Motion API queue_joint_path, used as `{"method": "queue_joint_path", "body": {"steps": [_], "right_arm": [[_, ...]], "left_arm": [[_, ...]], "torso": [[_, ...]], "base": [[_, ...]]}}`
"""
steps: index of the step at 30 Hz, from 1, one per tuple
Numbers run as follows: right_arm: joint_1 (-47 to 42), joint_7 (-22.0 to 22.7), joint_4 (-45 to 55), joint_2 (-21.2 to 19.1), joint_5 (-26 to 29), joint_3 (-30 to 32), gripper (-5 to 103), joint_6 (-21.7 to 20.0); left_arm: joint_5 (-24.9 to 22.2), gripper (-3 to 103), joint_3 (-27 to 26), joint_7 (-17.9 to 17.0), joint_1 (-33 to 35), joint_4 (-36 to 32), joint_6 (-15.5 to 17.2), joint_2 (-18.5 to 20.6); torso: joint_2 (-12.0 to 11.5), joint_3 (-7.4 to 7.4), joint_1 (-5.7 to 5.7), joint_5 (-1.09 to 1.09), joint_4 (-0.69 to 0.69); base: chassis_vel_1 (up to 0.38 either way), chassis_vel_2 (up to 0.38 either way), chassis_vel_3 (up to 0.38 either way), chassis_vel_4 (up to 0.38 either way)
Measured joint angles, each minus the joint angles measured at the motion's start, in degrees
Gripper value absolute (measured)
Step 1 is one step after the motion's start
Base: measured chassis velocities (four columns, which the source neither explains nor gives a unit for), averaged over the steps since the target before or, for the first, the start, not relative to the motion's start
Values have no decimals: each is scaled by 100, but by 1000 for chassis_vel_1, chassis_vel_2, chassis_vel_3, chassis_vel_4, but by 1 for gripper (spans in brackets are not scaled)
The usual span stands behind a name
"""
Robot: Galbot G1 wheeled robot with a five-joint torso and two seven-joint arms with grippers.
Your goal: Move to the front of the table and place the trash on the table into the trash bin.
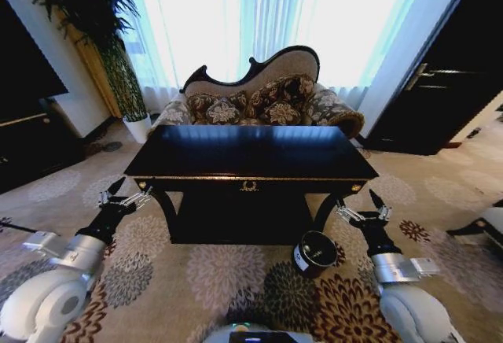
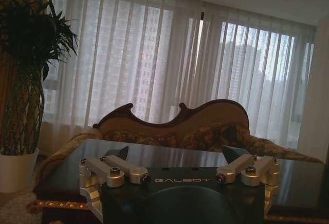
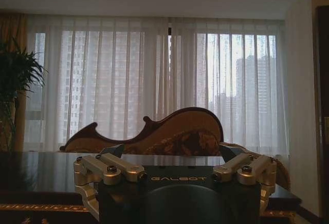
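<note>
- The trash bin (image 1: 314, 252) stands on the carpet (image 1: 196, 280) just beside the front right leg of the table (image 1: 251, 154), much lower than the tabletop, with its open mouth towards you and its white label facing the robot.
- I judge the bin light and easy to knock over. Drop things in from above rather than pushing against its rim.
- The trash itself I cannot make out on the dark, glossy tabletop, so I cannot tell you where it lies.
- Judging from the task alone, table litter should be light and easily crushed. Close gently across the middle of each piece, and expect anything smooth to slide on that polished surface.
- The table sits squarely ahead of the robot, its gold-trimmed front rail and emblem facing you, so the drive to the front looks close to done.
- Your left end effector (image 1: 126, 197) hangs off the table's front left corner, above the level of the tabletop, with its fingers spread wide and nothing between them. The left wrist view looks across the tabletop over the same released jaws (image 2: 177, 154).
- Your right end effector (image 1: 368, 209) mirrors it off the front right corner, near the bin, likewise released and holding nothing (image 3: 172, 152).
- Behind the table stands a patterned sofa (image 1: 259, 95) against curtained windows, with a tall potted plant (image 1: 118, 60) to the left.
</note>
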Motion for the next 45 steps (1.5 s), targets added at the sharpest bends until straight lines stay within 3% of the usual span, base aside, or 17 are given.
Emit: {"method": "queue_joint_path", "body": {"steps": [45], "right_arm": [[-5, 0, 0, 0, 0, 0, 100, 0]], "left_arm": [[0, 100, 0, 0, 1, 0, 0, 0]], "torso": [[3, -2, -5, -1, -1]], "base": [[210, -219, -217, 215]]}}
